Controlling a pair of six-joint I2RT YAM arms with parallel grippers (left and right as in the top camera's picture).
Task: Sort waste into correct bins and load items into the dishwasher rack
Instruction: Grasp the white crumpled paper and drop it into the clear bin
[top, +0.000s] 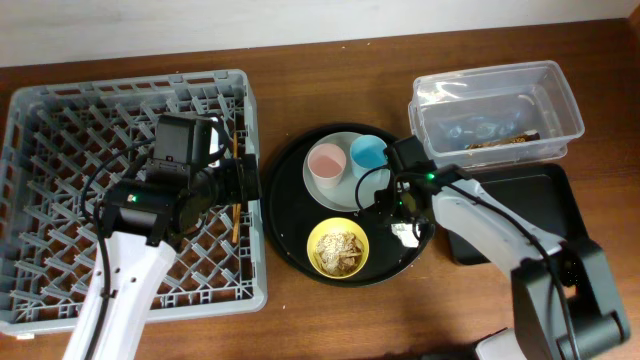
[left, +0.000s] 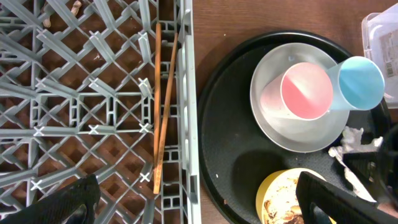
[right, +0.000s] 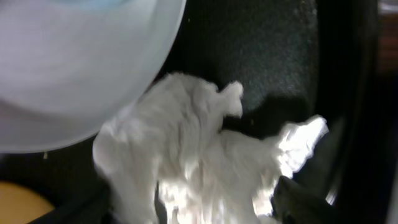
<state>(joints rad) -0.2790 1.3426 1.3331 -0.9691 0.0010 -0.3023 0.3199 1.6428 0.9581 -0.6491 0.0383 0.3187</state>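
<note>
You are getting soft, even light from above. Faint shadows are falling on the round black tray (top: 285, 235). Your right wrist picture is looking blurry, and the tissue (right: 193, 168) on that tray is glaring white.

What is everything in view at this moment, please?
rack: 1, grey, left
chopsticks: 2, wooden, in rack
round tray: 1, black, centre
plate: 1, grey, on round tray
pink cup: 1, pink, on plate
blue cup: 1, blue, at plate's rim
bowl: 1, yellow, on round tray
food scraps: some, beige, in bowl
tissue: 1, white, beside plate
tub: 1, clear, far right
wrapper: 1, gold-brown, in tub
flat tray: 1, black, right
left claw: 1, black, open, over rack edge
right claw: 1, black, astride tissue, grip unclear
</note>
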